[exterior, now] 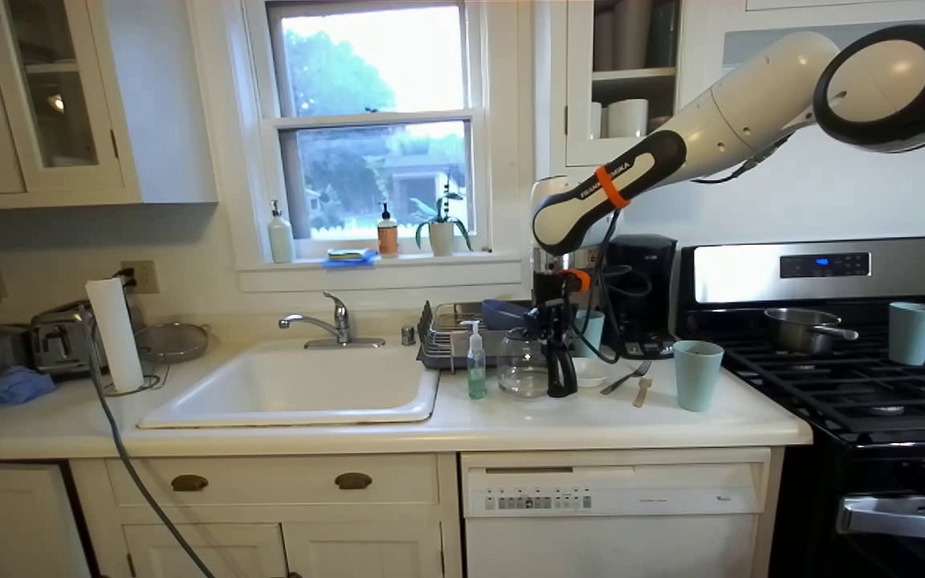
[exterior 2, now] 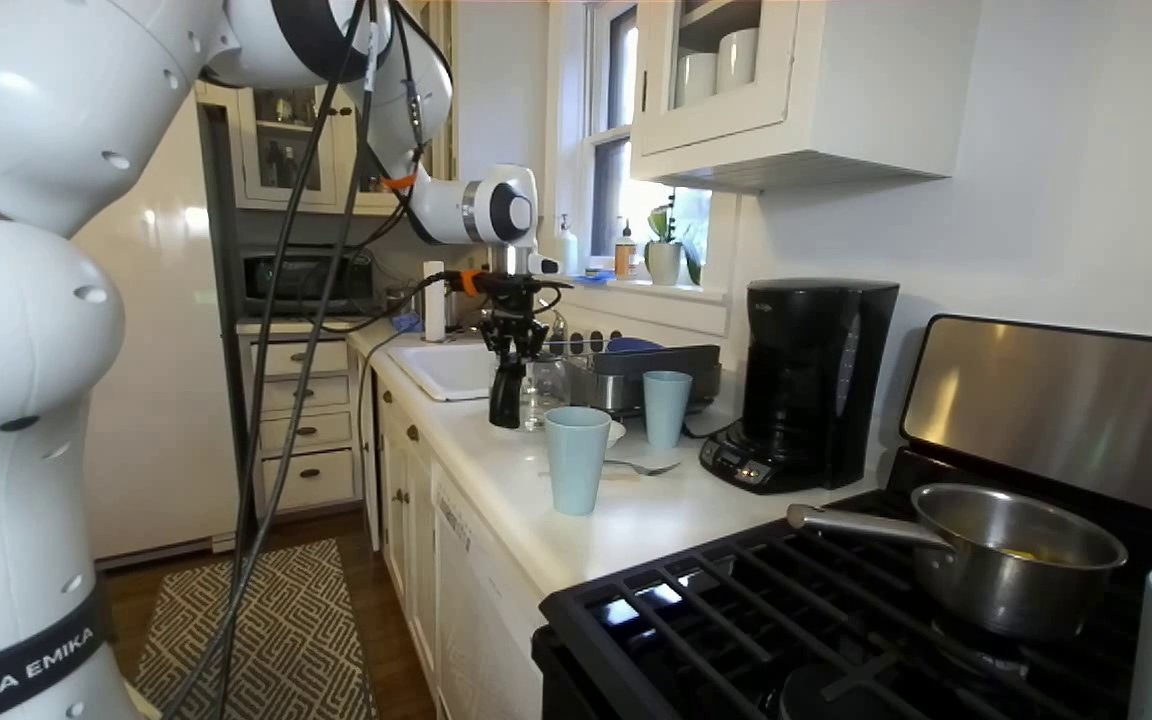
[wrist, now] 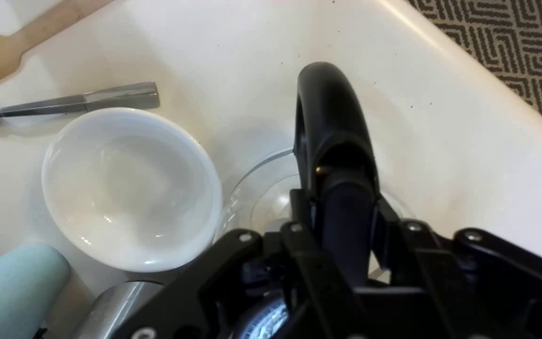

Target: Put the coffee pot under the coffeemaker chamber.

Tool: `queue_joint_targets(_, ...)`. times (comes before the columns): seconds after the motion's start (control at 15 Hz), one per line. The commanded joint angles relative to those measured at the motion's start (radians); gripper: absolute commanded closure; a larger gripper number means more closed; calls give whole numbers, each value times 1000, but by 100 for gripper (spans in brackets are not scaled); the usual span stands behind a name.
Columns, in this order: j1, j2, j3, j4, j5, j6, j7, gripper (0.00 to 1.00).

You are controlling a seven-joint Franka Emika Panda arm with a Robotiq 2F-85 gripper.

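The coffee pot, with its clear glass body (exterior: pixel 517 371) and black handle, is on the counter beside the dish rack; it looks upright. It also shows in an exterior view (exterior 2: pixel 544 385). My gripper (exterior: pixel 556 325) points down over it, also seen in an exterior view (exterior 2: pixel 512 345). In the wrist view the gripper's fingers (wrist: pixel 339 207) are closed on both sides of the black handle (wrist: pixel 332 113); the fingers hide much of the pot's lid. The black coffeemaker (exterior 2: pixel 821 380) stands against the wall by the stove. Its chamber (exterior 2: pixel 778 405) is dark; in an exterior view, cables partly cover the coffeemaker (exterior: pixel 641 281).
A white bowl (wrist: pixel 132 188) is right beside the pot. A metal fork (wrist: pixel 78 101) and a wooden fork (wrist: pixel 17 47) lie past it. Green cups stand near the coffeemaker (exterior 2: pixel 668 408) and counter front (exterior 2: pixel 576 460). A soap bottle (exterior: pixel 475 365) and dish rack (exterior: pixel 450 341) are close.
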Motion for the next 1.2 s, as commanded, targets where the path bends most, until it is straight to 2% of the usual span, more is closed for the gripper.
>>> queue_joint_targets(0.0, -22, -81, 7, -53, 61, -10, -37, 92)
queue_joint_targets(0.33, -38, -133, 9, -103, 117, 2, -68, 92)
queue_joint_targets(0.67, -35, -144, 11, -132, 123, 25, -73, 92)
queue_joint_targets(1.13, -39, -286, 17, -268, 148, 100, -78, 92)
